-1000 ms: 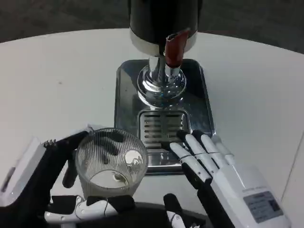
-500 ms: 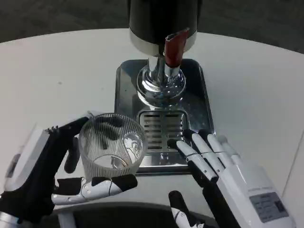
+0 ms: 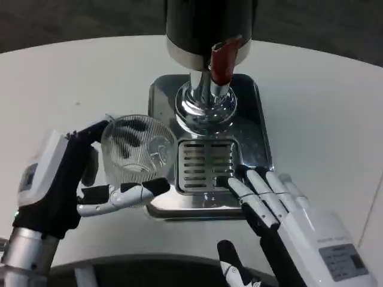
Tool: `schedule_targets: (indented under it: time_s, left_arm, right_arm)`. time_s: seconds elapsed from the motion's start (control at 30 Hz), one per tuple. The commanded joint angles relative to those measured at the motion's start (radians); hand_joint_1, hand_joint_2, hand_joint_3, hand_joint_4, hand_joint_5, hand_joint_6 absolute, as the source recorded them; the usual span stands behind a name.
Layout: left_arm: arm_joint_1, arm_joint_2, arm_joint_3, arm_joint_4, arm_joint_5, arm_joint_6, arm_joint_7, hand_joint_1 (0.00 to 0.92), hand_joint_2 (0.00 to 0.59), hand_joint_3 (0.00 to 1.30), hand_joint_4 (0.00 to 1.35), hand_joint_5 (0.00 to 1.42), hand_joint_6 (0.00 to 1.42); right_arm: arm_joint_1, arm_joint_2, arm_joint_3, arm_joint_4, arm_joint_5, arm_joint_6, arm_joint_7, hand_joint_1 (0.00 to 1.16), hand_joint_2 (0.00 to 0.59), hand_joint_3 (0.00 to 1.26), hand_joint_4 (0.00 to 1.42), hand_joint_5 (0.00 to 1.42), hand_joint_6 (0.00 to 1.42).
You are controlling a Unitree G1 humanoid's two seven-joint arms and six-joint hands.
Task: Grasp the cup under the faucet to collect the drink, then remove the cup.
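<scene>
On the white worktop (image 3: 72, 78) stands a dark drink dispenser (image 3: 209, 24) with a red faucet lever (image 3: 221, 60) over a steel drip tray (image 3: 251, 119). The right hand (image 3: 281, 206) hovers above the tray's near right edge, fingers straight and close together. The left hand (image 3: 72, 179) grips the ribbed clear cup (image 3: 137, 152), left of the grate; it looks light, rigid, slippery and breakable, best held around its wall.
</scene>
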Motion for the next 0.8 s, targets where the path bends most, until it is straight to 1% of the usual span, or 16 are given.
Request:
schedule_targets:
  time_s: [0.03, 0.27, 0.33, 0.5, 0.7, 0.8]
  left_arm:
    - [-0.095, 0.011, -0.039, 0.107, 0.048, -0.029, 0.092, 0.57, 0.155, 0.98, 1.08, 1.2, 1.34]
    - [-0.226, 0.025, -0.122, 0.322, 0.123, -0.052, 0.211, 0.57, 0.155, 0.98, 1.08, 1.2, 1.34]
    - [-0.276, 0.019, -0.153, 0.402, 0.144, -0.057, 0.253, 0.57, 0.155, 0.98, 1.08, 1.2, 1.34]
    - [-0.369, 0.01, -0.21, 0.533, 0.159, -0.069, 0.322, 0.57, 0.155, 0.98, 1.08, 1.2, 1.34]
    - [-0.469, -0.012, -0.274, 0.651, 0.159, -0.095, 0.376, 0.57, 0.154, 0.98, 1.08, 1.2, 1.35]
    - [-0.498, -0.022, -0.303, 0.687, 0.165, -0.103, 0.403, 0.57, 0.154, 0.98, 1.08, 1.2, 1.36]
  right_arm:
    - [0.023, 0.013, -0.01, -0.025, -0.005, 0.008, -0.01, 0.51, 0.536, 0.15, 0.06, 0.04, 0.05]
    - [0.046, 0.025, -0.022, -0.037, -0.008, 0.005, -0.013, 0.52, 0.536, 0.15, 0.06, 0.04, 0.05]
    - [0.053, 0.027, -0.025, -0.04, -0.008, 0.004, -0.015, 0.52, 0.536, 0.16, 0.06, 0.06, 0.06]
    - [0.071, 0.028, -0.03, -0.049, -0.008, 0.001, -0.017, 0.52, 0.536, 0.16, 0.07, 0.06, 0.06]
    - [0.087, 0.03, -0.037, -0.061, -0.008, 0.0, -0.013, 0.52, 0.536, 0.16, 0.07, 0.07, 0.06]
    - [0.092, 0.031, -0.039, -0.066, -0.007, 0.0, -0.013, 0.52, 0.536, 0.16, 0.08, 0.07, 0.06]
